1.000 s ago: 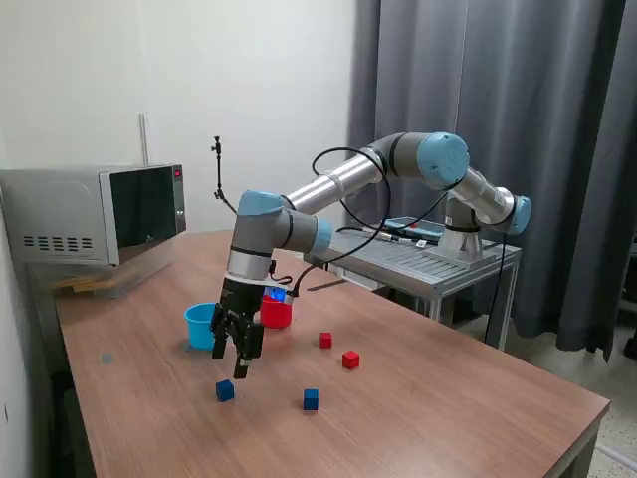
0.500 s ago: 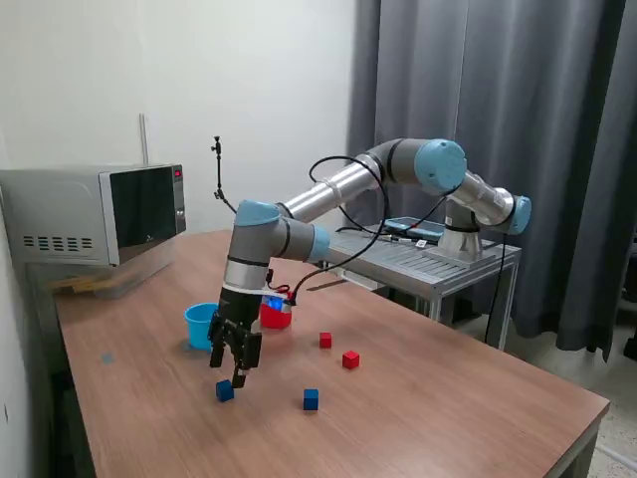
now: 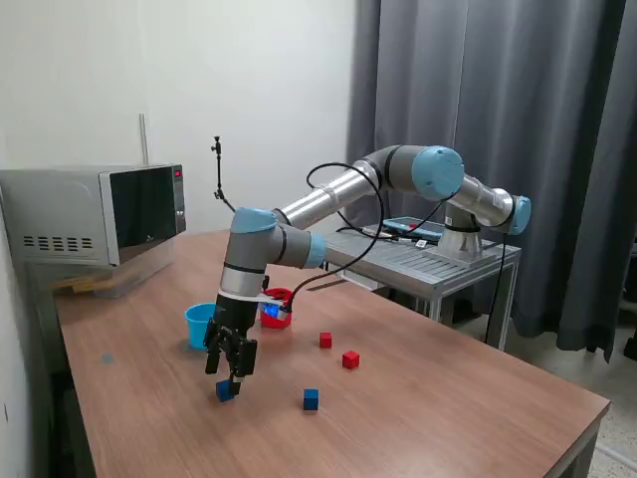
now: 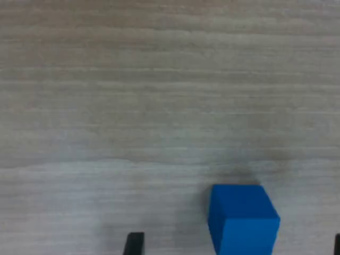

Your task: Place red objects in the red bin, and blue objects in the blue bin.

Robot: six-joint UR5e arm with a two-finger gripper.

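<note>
A plain white wall (image 3: pixel 249 70) fills the upper left of the frame, and a dark grey curtain (image 3: pixel 518 100) hangs from the top down the right side. A brown wooden table (image 3: pixel 448 408) spreads across the lower half. At the left edge a grey microwave (image 3: pixel 95 212) sits on it. Right of centre stands a metal stand (image 3: pixel 428 264). Pale floor (image 3: pixel 607 373) shows at lower right.

A microwave (image 3: pixel 95 212) sits on the wooden table (image 3: pixel 418 398), grey curtains (image 3: pixel 498 90) behind.
</note>
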